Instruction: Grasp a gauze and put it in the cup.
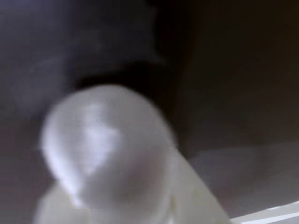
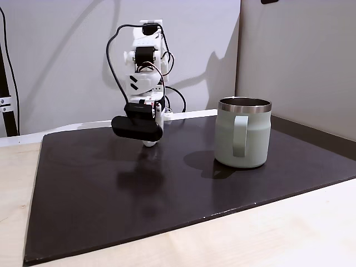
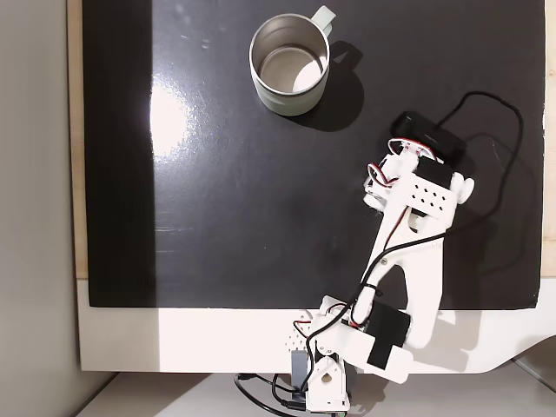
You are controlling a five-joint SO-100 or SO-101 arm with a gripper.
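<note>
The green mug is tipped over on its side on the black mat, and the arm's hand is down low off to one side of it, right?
Not quite: the mug stands upright, rim up, as a fixed view shows. It is on the black mat, with the hand low to one side.

Wrist view dim, heavily blurred; glare patch on black mat (image 3: 169,122); cup (image 2: 243,133) casts soft shadow.

From my remote station I see a glossy black rectangular mat (image 2: 167,194) lying on a pale wooden tabletop (image 2: 289,233). Behind it stand two plain grey-white wall panels (image 2: 67,61) that meet at a vertical seam. In a fixed view from above, overhead light leaves a bright glare patch (image 3: 169,122) on the mat, whose near edge meets a white board (image 3: 200,339).
</note>
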